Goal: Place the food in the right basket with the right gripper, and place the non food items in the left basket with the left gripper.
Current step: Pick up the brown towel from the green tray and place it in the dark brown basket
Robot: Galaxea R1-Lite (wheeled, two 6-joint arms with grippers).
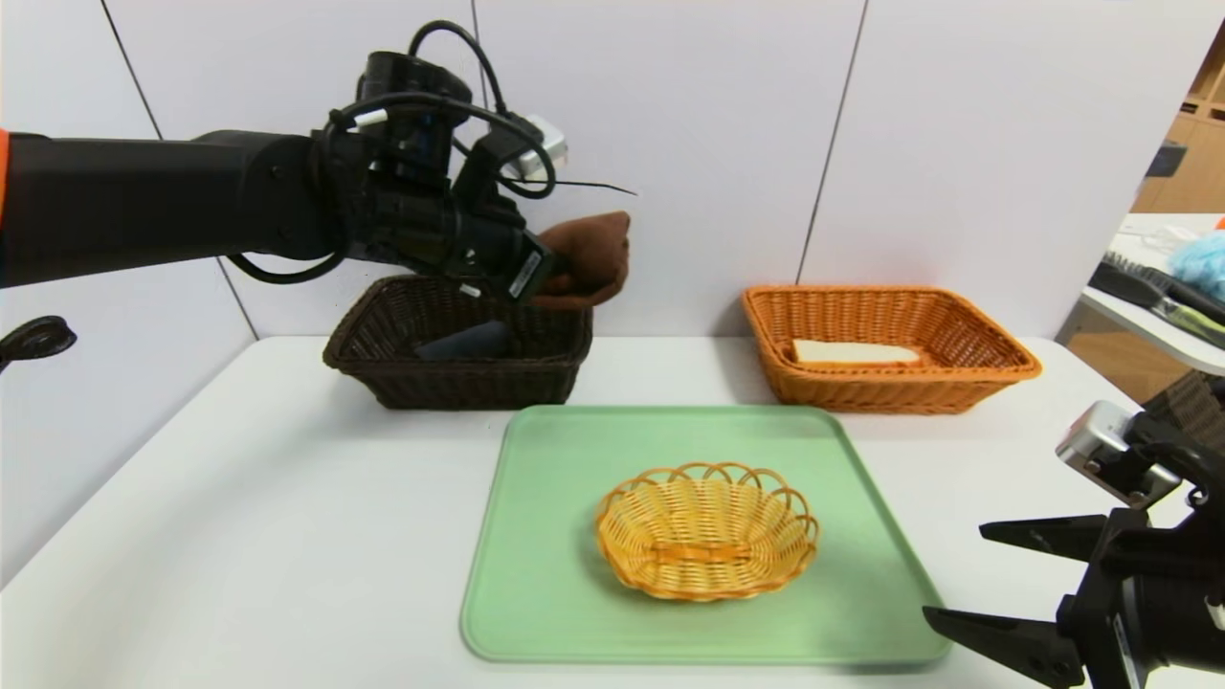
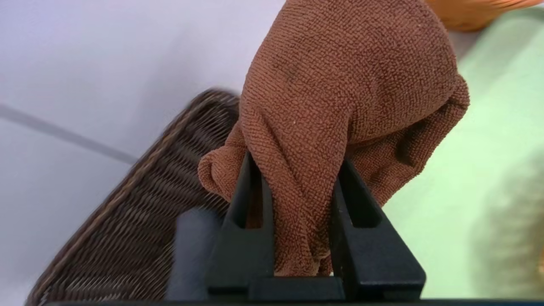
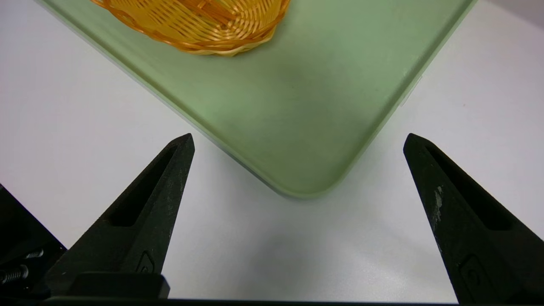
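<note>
Left hand (image 2: 302, 212) closed on brown cloth (image 2: 348, 85), raised beside the dark basket (image 1: 459, 383), which lies below, toward seven o'clock. Right hand (image 3: 299, 144), wide and idle, sits at four o'clock, farther off.

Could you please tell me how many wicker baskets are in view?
3: the dark brown basket at the back left, beneath the left gripper's brown cloth; the orange-brown basket at the back right; the small yellow basket on the green tray.
</note>
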